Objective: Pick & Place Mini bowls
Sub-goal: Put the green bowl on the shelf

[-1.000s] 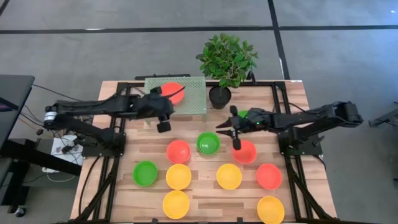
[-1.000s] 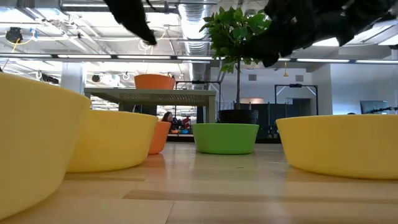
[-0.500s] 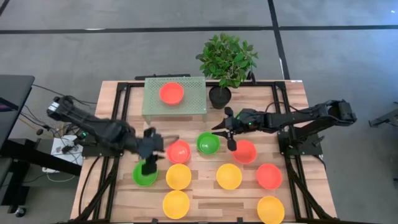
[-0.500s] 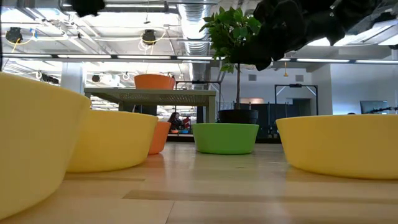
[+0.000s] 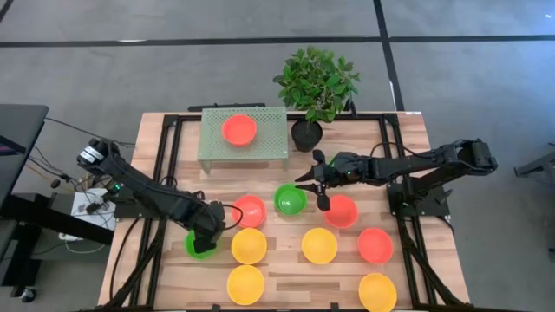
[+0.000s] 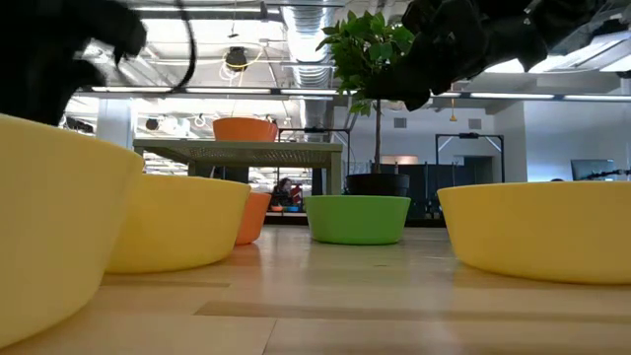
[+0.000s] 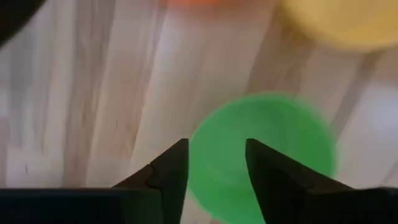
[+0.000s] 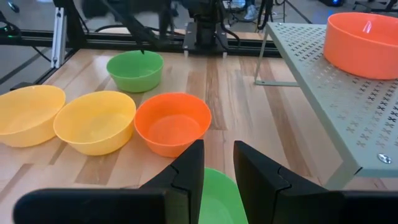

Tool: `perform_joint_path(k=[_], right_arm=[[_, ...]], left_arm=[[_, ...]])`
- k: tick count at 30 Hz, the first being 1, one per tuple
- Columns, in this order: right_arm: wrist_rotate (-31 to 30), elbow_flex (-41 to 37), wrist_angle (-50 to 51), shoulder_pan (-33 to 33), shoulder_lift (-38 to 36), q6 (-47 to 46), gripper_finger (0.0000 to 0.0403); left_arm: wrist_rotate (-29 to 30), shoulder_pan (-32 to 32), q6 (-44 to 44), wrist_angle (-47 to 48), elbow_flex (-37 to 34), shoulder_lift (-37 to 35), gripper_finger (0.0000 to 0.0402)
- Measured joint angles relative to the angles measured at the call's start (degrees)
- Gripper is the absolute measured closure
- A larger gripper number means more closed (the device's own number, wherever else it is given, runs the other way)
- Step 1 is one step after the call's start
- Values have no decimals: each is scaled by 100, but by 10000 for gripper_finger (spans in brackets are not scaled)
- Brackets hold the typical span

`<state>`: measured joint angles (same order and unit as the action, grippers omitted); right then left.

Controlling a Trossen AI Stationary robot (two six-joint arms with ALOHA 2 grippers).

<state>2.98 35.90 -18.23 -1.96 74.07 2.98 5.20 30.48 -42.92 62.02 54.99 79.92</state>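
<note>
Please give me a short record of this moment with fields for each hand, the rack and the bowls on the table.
left hand: open, over the green bowl at the table's left
right hand: hovering open above the second green bowl near the middle
rack: holds one red-orange bowl
table: green, red-orange and yellow bowls spread across the wood
plant pot: beside the rack

Left gripper (image 7: pixel 216 165) open above blurred green bowl (image 7: pixel 264 155); yellow bowl (image 7: pixel 348 22) apparently beyond.

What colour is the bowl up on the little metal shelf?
Red-orange; the bowl shows best in the high view.
</note>
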Motion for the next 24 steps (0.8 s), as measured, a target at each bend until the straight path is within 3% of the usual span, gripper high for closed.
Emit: perform_joint_path(k=[7,13,17,22,24], right_arm=[[0,0,-25,-2,-3,11,321],[0,-2,-27,-4,-3,15,321],[0,-2,-27,-2,-3,14,321],[0,-7,-31,-2,-3,15,321],[0,-7,-34,-4,-3,15,321]], left_arm=[[-84,-7,-126,-67,-681,-2,209],[-119,-7,-238,-420,-1107,-2,225],[-123,-5,-227,-619,-1275,-2,266],[-116,-15,74,-600,-1164,-3,376],[-104,-60,64,-592,-1005,-9,388]])
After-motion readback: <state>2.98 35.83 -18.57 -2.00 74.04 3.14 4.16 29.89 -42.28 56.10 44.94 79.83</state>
